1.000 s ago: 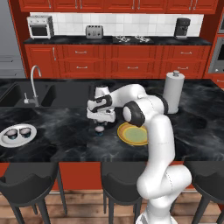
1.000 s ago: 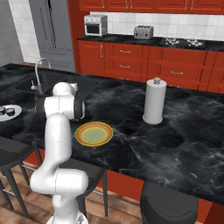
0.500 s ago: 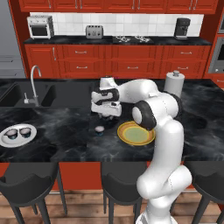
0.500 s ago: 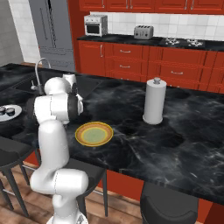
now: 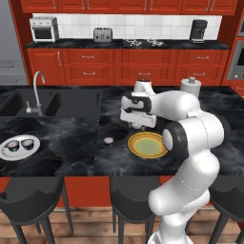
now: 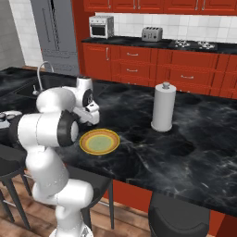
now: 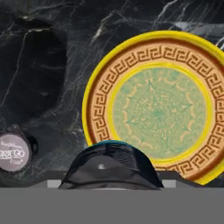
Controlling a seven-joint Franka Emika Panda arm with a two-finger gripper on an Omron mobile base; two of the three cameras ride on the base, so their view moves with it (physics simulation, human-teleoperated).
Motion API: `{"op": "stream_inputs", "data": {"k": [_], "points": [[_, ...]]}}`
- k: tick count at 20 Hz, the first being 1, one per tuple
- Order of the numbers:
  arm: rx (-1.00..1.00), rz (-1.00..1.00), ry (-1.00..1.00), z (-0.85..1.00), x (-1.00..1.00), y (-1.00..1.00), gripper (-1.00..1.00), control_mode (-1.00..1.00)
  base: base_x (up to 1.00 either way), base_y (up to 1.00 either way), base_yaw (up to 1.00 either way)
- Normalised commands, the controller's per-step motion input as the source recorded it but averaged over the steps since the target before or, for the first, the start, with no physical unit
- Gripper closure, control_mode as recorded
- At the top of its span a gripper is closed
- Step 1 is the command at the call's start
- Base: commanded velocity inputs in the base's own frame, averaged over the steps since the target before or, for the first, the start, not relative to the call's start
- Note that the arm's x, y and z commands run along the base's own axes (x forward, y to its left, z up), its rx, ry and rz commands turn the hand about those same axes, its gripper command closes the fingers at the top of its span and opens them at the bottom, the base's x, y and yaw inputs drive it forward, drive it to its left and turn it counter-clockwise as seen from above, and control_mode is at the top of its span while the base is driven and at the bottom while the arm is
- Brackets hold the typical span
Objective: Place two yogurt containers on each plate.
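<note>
The yellow plate [image 5: 147, 145] lies flat on the black counter near the middle of the left base view; its greenish centre is bare, ringed by an orange key-pattern band. One yogurt container [image 5: 108, 141] stands upright just left of it, apart from the rim, pale printed lid up. At the left edge, the white plate [image 5: 5, 151] carries two more yogurt containers [image 5: 21, 146] side by side. In the hand view a dark rounded shape at bottom centre may be a fourth cup [image 7: 110, 165].

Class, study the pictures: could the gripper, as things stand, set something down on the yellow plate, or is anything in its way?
Probably yes: the gripper hovers beside the yellow plate, whose face lies bare.
</note>
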Motion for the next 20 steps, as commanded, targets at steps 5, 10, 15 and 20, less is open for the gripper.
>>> {"op": "stream_inputs", "data": {"k": [5,10,15,20], "points": [[0.19,-0.05,0.0,0.0,-0.61,-0.88,1.0,-1.0,0.0,0.0,0.0],[0.12,-0.05,0.0,0.0,-0.08,-0.29,1.0,-1.0,0.0,0.0,0.0],[0.12,-0.03,0.01,-0.26,0.16,-0.06,1.0,-1.0,0.0,0.0,0.0],[0.11,-0.02,0.02,-0.39,0.17,-0.01,1.0,-1.0,0.0,0.0,0.0]]}}
